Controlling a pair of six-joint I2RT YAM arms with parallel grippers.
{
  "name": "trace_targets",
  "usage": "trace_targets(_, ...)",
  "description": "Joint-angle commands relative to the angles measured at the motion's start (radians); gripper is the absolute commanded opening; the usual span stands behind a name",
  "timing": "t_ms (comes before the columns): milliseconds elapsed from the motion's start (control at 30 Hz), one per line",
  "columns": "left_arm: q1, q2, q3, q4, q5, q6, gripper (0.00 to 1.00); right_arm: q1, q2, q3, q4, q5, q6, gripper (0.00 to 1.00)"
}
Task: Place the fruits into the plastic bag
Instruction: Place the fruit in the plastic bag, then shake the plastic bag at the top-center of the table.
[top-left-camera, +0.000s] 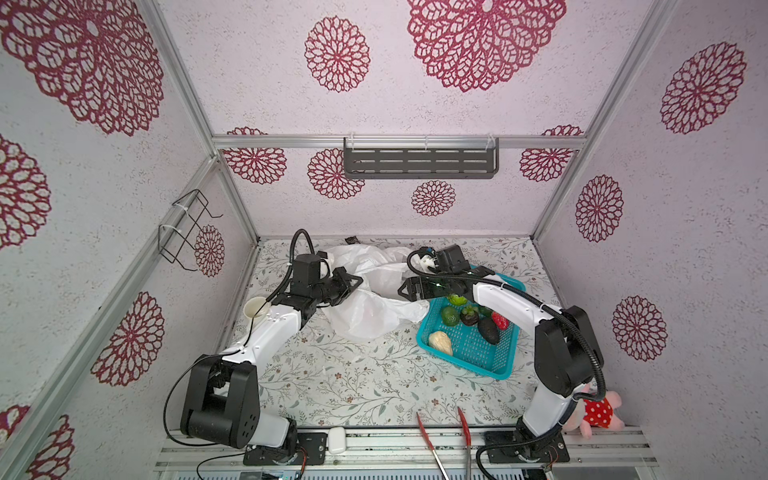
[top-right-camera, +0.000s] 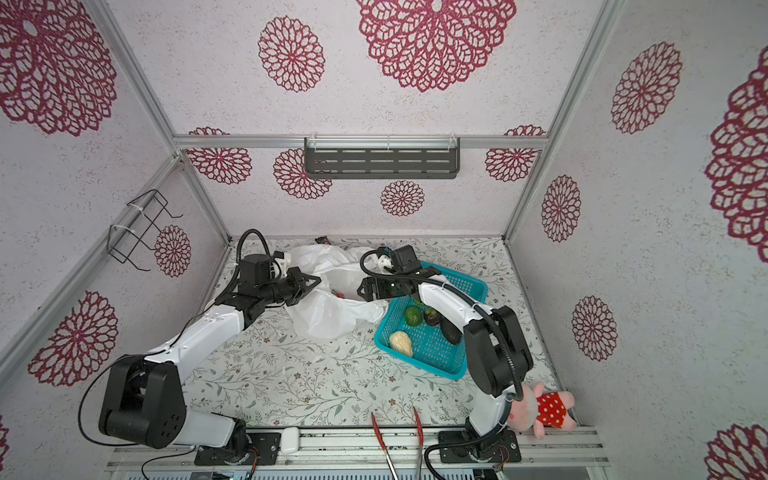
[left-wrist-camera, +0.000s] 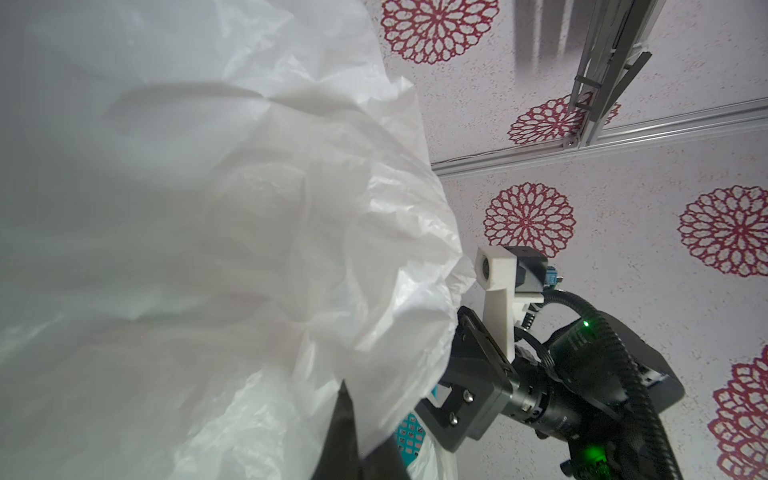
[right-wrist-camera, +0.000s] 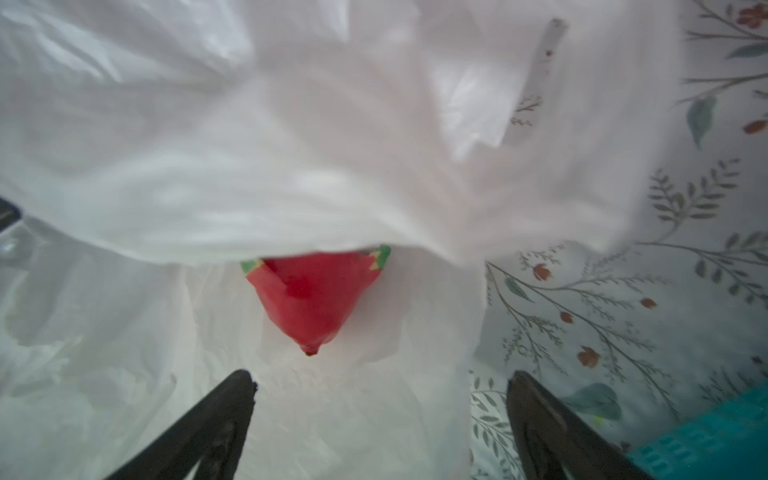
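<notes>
The plastic bag (top-left-camera: 370, 309) lies crumpled at the back of the table. My left gripper (top-left-camera: 354, 283) is shut on the bag's upper edge (left-wrist-camera: 374, 332) and holds it lifted, so the mouth gapes. Inside lies the red-pink dragon fruit (right-wrist-camera: 309, 299), half under the raised layer. My right gripper (right-wrist-camera: 382, 378) stands open and empty at the mouth, just short of that fruit. The other fruits sit in the teal basket (top-left-camera: 469, 361): a pale yellow one (top-left-camera: 440, 343), an avocado (top-left-camera: 488, 330), a strawberry (top-left-camera: 500, 320), a green round one (top-left-camera: 450, 316) and a small dark one (top-left-camera: 469, 316).
A pink plush toy (top-left-camera: 598, 411) in a red dotted dress lies at the front right by the right arm's base. Red-handled tongs (top-left-camera: 432, 449) rest on the front rail. A white cup (top-left-camera: 255, 308) stands at the left wall. A dark shelf (top-left-camera: 419, 162) hangs on the back wall.
</notes>
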Motion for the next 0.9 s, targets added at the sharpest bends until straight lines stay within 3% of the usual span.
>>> trace_targets(0, 0.011, -0.028, 0.026, -0.021, -0.012, 0.023, 0.00, 0.009, -0.039, 0.008, 0.006, 0.021, 0.021, 0.94)
trace_targets(500, 0.021, -0.047, 0.043, -0.038, -0.021, 0.025, 0.00, 0.033, 0.236, 0.273, -0.151, 0.114, -0.002, 0.90)
trace_targets(867, 0.021, -0.043, 0.047, -0.041, -0.021, 0.029, 0.00, 0.045, 0.375, 0.360, -0.180, 0.142, 0.014, 0.90)
